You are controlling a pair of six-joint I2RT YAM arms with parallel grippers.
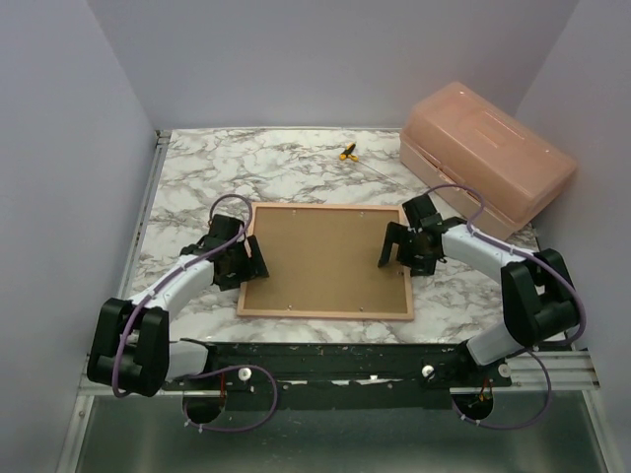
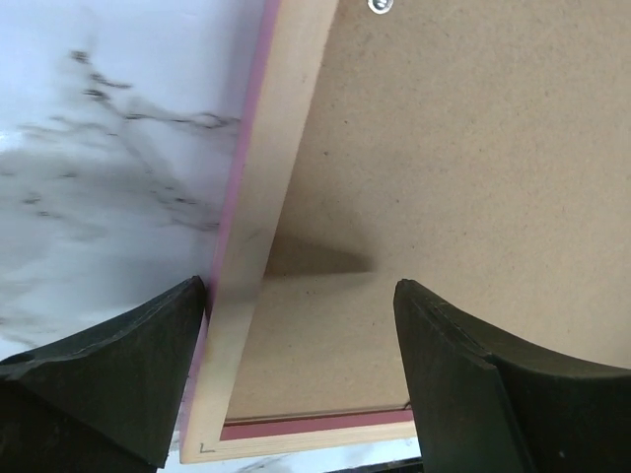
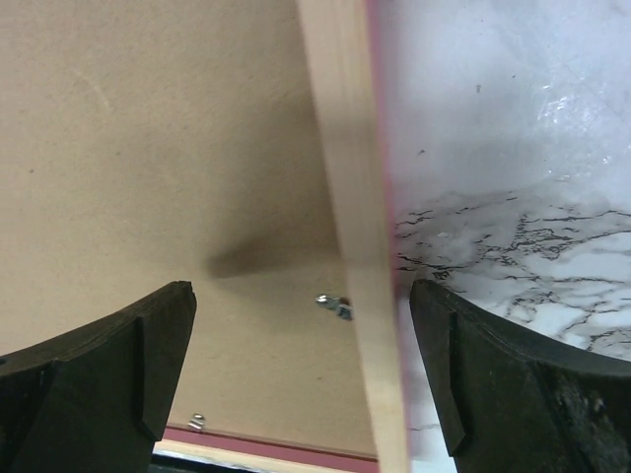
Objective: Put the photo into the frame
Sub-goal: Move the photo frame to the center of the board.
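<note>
The frame [image 1: 325, 313] lies back side up on the marble table, its light wood rim around the brown backing board [image 1: 330, 256]. The photo is hidden. My left gripper [image 1: 246, 258] is open over the frame's left edge. In the left wrist view [image 2: 299, 288] its jaws straddle the wood rim [image 2: 261, 227], with a pink edge showing beside it. My right gripper [image 1: 399, 246] is open over the frame's right edge. In the right wrist view [image 3: 301, 288] its jaws straddle the rim [image 3: 350, 197]. Neither holds anything.
A salmon plastic box [image 1: 488, 163] stands at the back right, close behind the right arm. A small yellow and black object [image 1: 347, 152] lies at the back middle. Small metal tabs [image 3: 335, 304] sit along the backing board's edge. Grey walls close in the table.
</note>
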